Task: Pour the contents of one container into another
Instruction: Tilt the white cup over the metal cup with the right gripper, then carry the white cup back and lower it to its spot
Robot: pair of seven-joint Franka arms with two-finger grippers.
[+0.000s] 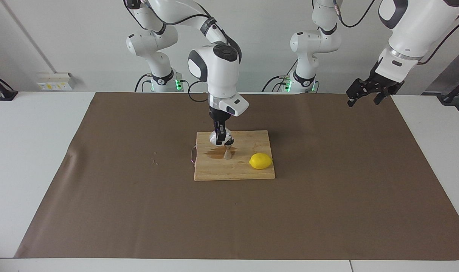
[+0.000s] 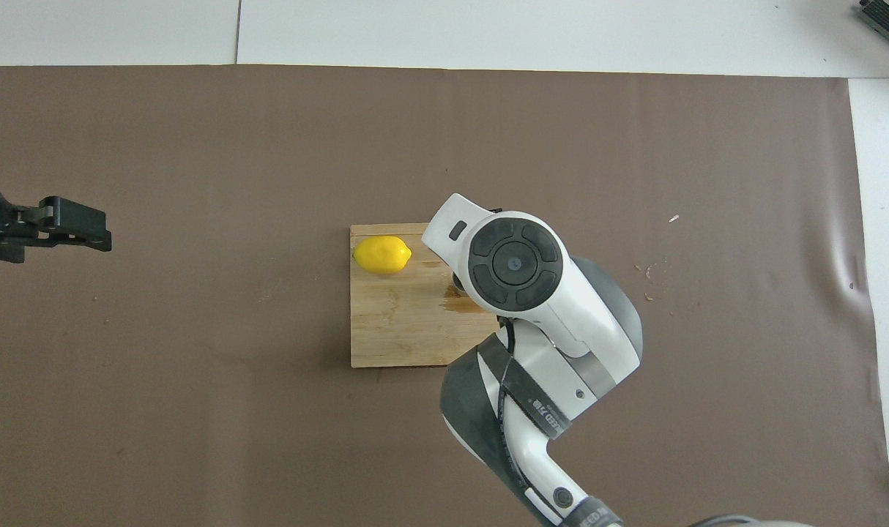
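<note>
R gripper (image 1: 222, 136) low over wooden board (image 1: 252, 172), fingers clamped on crinkly whitish cup (image 1: 216, 138), cup tipped directly above steel jigger (image 1: 227, 153). Jigger upright on board, near board's middle, beside dark wet patch (image 1: 213, 153). Lemon (image 1: 260, 161) on same board, toward L arm's end, apart from jigger. In overhead view R wrist hides cup and jigger. L gripper (image 1: 365, 94) idle, up over mat (image 1: 327, 189) edge at L arm's end; jaws apart, holding nothing.
</note>
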